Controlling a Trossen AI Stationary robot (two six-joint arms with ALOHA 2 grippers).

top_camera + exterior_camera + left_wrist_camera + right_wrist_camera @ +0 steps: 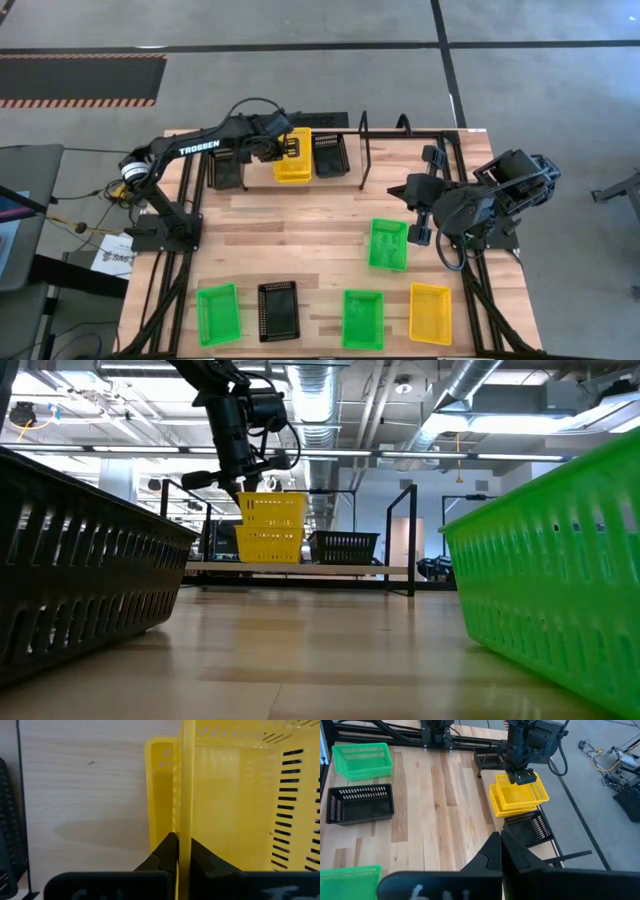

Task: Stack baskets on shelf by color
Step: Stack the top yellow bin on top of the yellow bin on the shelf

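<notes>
Left gripper (179, 851) pinching thin rim of yellow plastic mesh basket (292, 146) above another yellow basket (506, 808) on wooden shelf (300, 569); light, stiff, slippery. Right gripper (501, 851) pressed together, empty.

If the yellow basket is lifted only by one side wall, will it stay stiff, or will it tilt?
The yellow basket, pinched by the left end effector at one wall, probably hangs unevenly when lifted; for now it looks level above the second yellow basket. Its slotted plastic walls suggest little weight. The thin wall may flex slightly, though no bending shows.
</notes>
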